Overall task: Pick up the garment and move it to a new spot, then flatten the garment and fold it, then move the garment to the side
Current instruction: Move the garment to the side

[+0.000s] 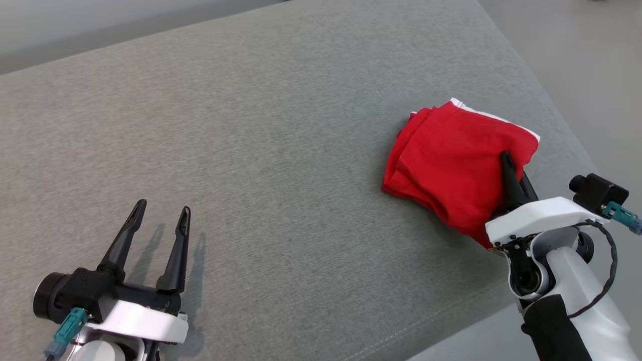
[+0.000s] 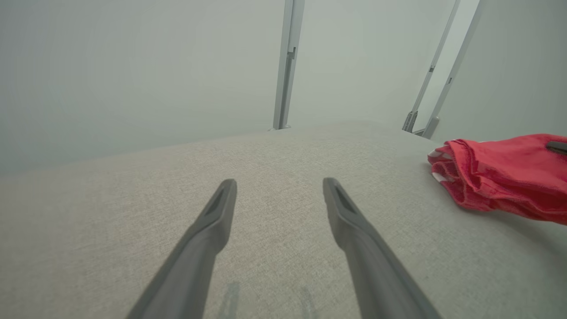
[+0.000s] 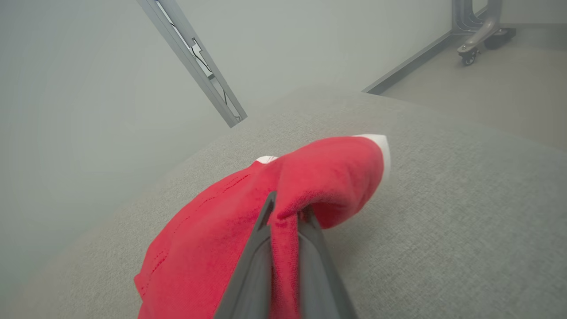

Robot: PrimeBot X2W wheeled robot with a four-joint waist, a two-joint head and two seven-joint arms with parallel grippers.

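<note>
The left gripper (image 1: 164, 205) has two long black fingers (image 1: 120, 243), broad at the root, tapering to narrow tips, each with a shallow recessed slot near the tip. They spring from a black block set on a glossy white wrist shell (image 1: 135, 323). A black cylindrical camera (image 1: 50, 301) sits beside it, with a teal plug (image 1: 70, 326) below. The right gripper (image 1: 512, 168) has the same dark fingers and its own white shell (image 1: 541, 215), a boxy black camera (image 1: 597, 190) and a teal connector (image 1: 624, 216). A thin black cable (image 1: 609, 271) loops along the rounded white forearm (image 1: 587, 286), which ends in a black cuff (image 1: 551, 326).
</note>
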